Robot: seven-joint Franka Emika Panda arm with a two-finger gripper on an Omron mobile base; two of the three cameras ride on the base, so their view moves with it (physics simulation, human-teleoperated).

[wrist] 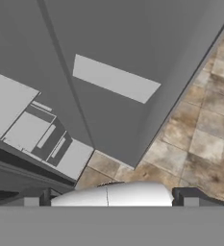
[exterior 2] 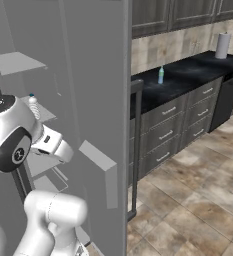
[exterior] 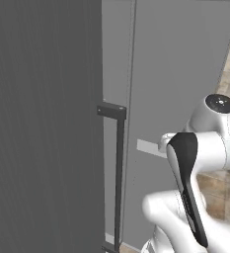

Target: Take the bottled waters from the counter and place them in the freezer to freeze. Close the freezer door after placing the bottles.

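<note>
The two small dark finger tips of the robot's gripper (wrist: 111, 198) rise at the bottom of the hand view, set well apart with nothing between them, so the jaws stand released and hold nothing. Past them lies the pale grey inside of the tall flat grey fridge-freezer (wrist: 108, 43), its door swung open, with a lighter grey shelf strip (wrist: 116, 78) on the inner face and brown stone floor tiles (wrist: 205, 139) beyond the door's edge. In the right base view the white arm with dark joints (exterior 2: 18, 140) is in front of the open freezer compartment. Just behind the arm's round joint, a small whitish ribbed plastic bottle with a blue cap (exterior 2: 34, 106) stands upright on a pale grey shelf (exterior 2: 43, 114) inside the freezer. The edge of the open grey door (exterior 2: 127, 125) runs from top to bottom through the middle of that view, with a long dark vertical bar handle (exterior 2: 136, 150) beside it. Well apart to the right, a small clear plastic bottle with a green cap and blue label (exterior 2: 161, 75) stands upright on the long black marble-look counter with white veins (exterior 2: 188, 75), above grey drawer fronts with bar handles (exterior 2: 178, 125). A white paper towel roll (exterior 2: 222, 46) stands at the counter's far end, under dark wood cabinets (exterior 2: 178, 12). In the left base view, the arm sits in front of the grey door, next to another dark handle (exterior: 119, 173).
</note>
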